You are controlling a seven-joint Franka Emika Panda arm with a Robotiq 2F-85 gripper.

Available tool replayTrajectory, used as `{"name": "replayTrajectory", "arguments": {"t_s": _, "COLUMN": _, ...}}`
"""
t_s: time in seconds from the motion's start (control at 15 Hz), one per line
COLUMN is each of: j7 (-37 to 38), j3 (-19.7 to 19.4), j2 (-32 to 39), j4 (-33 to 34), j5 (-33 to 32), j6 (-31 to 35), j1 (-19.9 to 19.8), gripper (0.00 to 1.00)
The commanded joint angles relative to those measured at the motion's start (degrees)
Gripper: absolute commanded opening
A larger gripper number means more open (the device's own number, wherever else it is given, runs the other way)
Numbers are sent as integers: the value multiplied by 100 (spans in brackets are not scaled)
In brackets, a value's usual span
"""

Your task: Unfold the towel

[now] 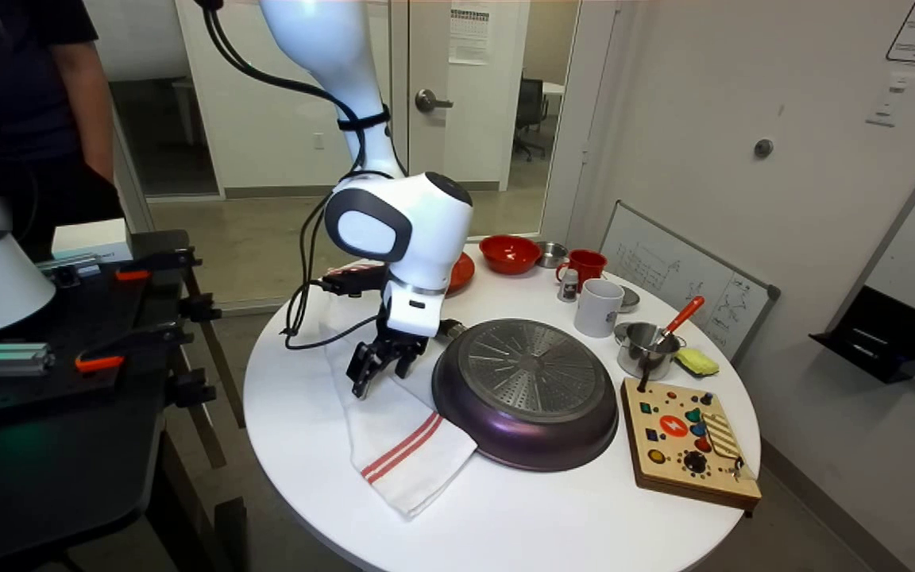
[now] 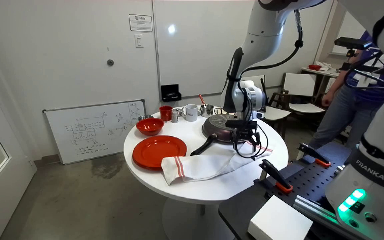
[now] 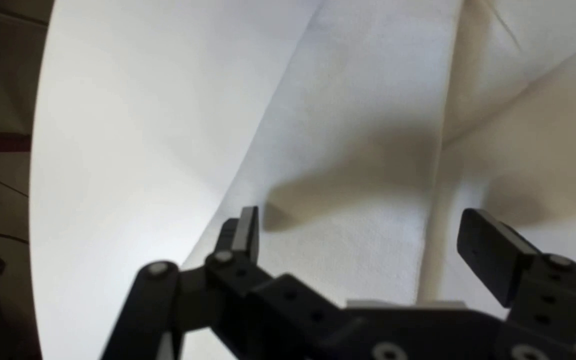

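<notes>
White cloth towel with red stripes [image 2: 202, 166] is soft, matt; dark purple round metal pan [image 1: 527, 393] is glossy-sided, textured on top; red round plate [image 2: 159, 150] is glossy; silver cylindrical pot [image 1: 635, 359] is shiny metal; tan rectangular board [image 1: 676, 450] is wood.

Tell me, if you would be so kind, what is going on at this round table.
A robot arm is at work on a white towel with red stripes, apparently to unfold it. Its gripper is open over the cloth and holds nothing; whether the fingertips touch it, I cannot tell. The towel lies as a long strip on the white table, beside an upturned dark pan, and looks not yet opened out.
</notes>
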Motion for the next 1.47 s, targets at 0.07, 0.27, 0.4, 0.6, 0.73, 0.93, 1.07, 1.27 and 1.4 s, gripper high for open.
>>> {"name": "replayTrajectory", "arguments": {"t_s": 0.07, "j7": 251, "j3": -143, "j2": 206, "j4": 231, "j5": -168, "j6": -39, "j1": 177, "gripper": 100}}
{"name": "replayTrajectory", "arguments": {"t_s": 0.27, "j7": 403, "j3": -240, "j2": 280, "j4": 263, "j5": -254, "j6": -108, "j1": 260, "gripper": 100}}
{"name": "replayTrajectory", "arguments": {"t_s": 0.4, "j7": 503, "j3": -299, "j2": 326, "j4": 279, "j5": -317, "j6": -165, "j1": 300, "gripper": 100}}
{"name": "replayTrajectory", "arguments": {"t_s": 0.6, "j7": 607, "j3": -369, "j2": 335, "j4": 305, "j5": -385, "j6": -222, "j1": 337, "gripper": 74}}
{"name": "replayTrajectory", "arguments": {"t_s": 0.73, "j7": 687, "j3": -394, "j2": 335, "j4": 330, "j5": -420, "j6": -246, "j1": 342, "gripper": 58}}
{"name": "replayTrajectory", "arguments": {"t_s": 0.93, "j7": 756, "j3": -409, "j2": 331, "j4": 367, "j5": -471, "j6": -310, "j1": 331, "gripper": 37}}
{"name": "replayTrajectory", "arguments": {"t_s": 1.07, "j7": 791, "j3": -412, "j2": 334, "j4": 390, "j5": -499, "j6": -356, "j1": 325, "gripper": 21}}
{"name": "replayTrajectory", "arguments": {"t_s": 1.27, "j7": 909, "j3": -445, "j2": 350, "j4": 448, "j5": -558, "j6": -443, "j1": 372, "gripper": 6}}
{"name": "replayTrajectory", "arguments": {"t_s": 1.4, "j7": 1088, "j3": -493, "j2": 345, "j4": 473, "j5": -574, "j6": -401, "j1": 451, "gripper": 1}}
